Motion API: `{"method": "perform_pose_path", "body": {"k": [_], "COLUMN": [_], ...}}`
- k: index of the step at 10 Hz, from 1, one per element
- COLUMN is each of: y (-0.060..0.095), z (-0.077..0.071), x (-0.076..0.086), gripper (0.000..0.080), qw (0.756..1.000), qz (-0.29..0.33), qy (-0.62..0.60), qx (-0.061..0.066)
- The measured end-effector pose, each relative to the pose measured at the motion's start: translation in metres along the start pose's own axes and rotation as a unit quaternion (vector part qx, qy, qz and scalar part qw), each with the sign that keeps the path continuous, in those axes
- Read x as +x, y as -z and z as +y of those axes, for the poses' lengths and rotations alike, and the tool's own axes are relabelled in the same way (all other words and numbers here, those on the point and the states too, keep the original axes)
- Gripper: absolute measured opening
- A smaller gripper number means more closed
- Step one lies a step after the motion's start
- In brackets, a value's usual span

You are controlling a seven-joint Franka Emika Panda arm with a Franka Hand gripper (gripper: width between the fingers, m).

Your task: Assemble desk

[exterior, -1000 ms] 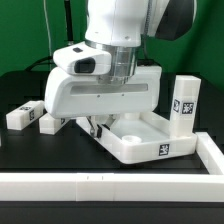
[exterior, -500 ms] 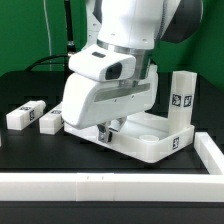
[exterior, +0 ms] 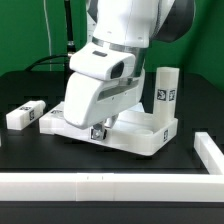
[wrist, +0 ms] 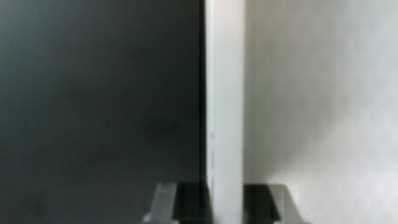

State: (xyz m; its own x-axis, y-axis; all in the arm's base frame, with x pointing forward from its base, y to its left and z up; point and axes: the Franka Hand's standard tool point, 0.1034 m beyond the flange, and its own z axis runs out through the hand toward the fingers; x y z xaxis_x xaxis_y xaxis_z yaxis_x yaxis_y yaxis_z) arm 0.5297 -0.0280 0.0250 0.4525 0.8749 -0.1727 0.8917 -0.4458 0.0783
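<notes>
At the exterior view's left, a loose leg (exterior: 25, 113), a short tagged white block, lies flat on the black table (exterior: 30, 150), awaiting its turn. Your gripper (exterior: 99, 130) is pinched narrow on the thin rim of the desk panel (exterior: 138, 143), smooth white plastic, probably to steer it. An upright leg (exterior: 166, 95) stands in the panel's right corner socket.

This is looking like a robotics lab bench: a big white robot arm (exterior: 125, 30) is holding no tool but a pincer (exterior: 98, 131) over a black counter (exterior: 20, 88) that a white rail (exterior: 100, 183) is edging, and black-and-white square tags (exterior: 168, 95) are marking the desk (exterior: 140, 140) parts beside that pincer.
</notes>
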Motion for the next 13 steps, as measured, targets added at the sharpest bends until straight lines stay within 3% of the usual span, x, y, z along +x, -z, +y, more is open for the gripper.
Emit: {"method": "perform_pose_path", "body": {"k": [4, 8, 10, 11, 13], "y": [0.005, 0.002, 0.003, 0.003, 0.003], "z": [0.009, 0.013, 0.014, 0.024, 0.043], "x": [0.044, 0.041, 0.051, 0.061, 0.079], "gripper": [0.0062, 0.0063, 0.0063, 0.0063, 0.0063], "qw": [0.986, 0.970, 0.971, 0.971, 0.974], "qz": [-0.015, -0.024, -0.028, -0.034, -0.034], "qy": [0.164, 0.243, 0.239, 0.236, 0.222], "qx": [-0.006, -0.009, -0.003, 0.000, -0.012]}}
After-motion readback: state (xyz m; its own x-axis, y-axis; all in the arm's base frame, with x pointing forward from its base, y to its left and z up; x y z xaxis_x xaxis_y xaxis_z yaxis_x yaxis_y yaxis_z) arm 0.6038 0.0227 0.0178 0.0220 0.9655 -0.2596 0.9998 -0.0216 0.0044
